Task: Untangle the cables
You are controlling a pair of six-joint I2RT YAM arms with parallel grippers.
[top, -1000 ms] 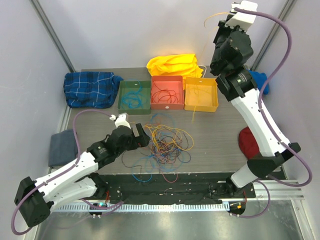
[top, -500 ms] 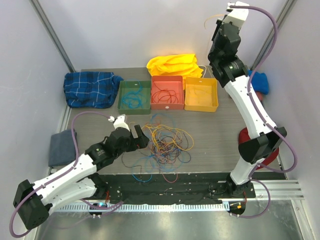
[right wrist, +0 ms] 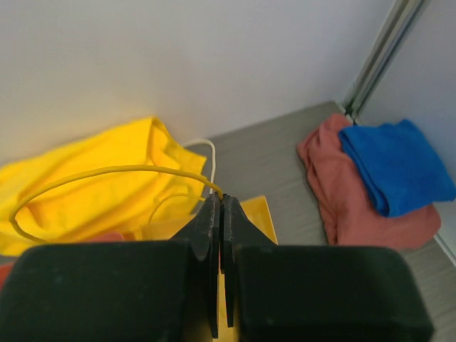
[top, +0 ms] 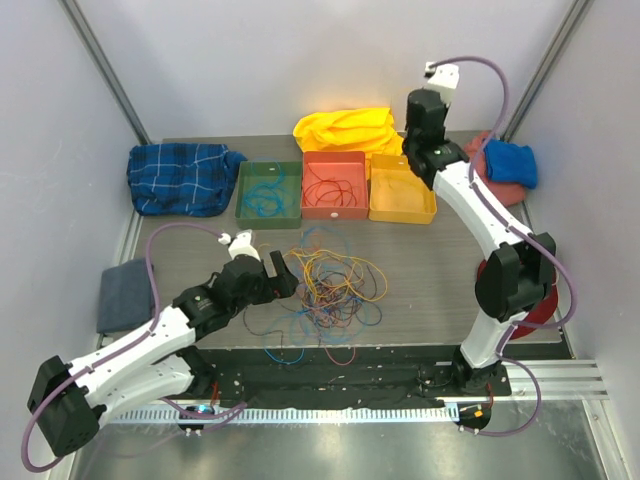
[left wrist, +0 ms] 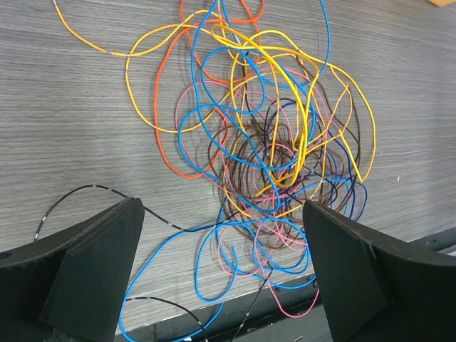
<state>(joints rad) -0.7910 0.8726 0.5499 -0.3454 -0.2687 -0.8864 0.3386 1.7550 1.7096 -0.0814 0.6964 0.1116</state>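
The cables (top: 330,285) are seen heaped in a loose tangle near the front middle of the tabletop (top: 440,260), with orange, yellow, blue, pink and brown strands looped over one another and a few blue and black ends trailing toward the near edge. Just left of the heap, the left end effector (top: 282,272) is held low with its jaws spread wide, nothing between them; in the left wrist view the tangle is framed between the two fingers.

One yellow cable (right wrist: 107,171) is pinched in the closed right end effector (right wrist: 219,203), which is raised at the back of the tabletop above the yellow bin (top: 402,188); the strand is seen arcing out to the left in front of a yellow cloth (right wrist: 92,199).

Beside the yellow bin, a red bin (top: 334,185) and a green bin (top: 270,190) are lined up, each with wires inside. A plaid cloth (top: 180,175) is laid at the far left, and red and blue cloths (right wrist: 377,171) at the far right.
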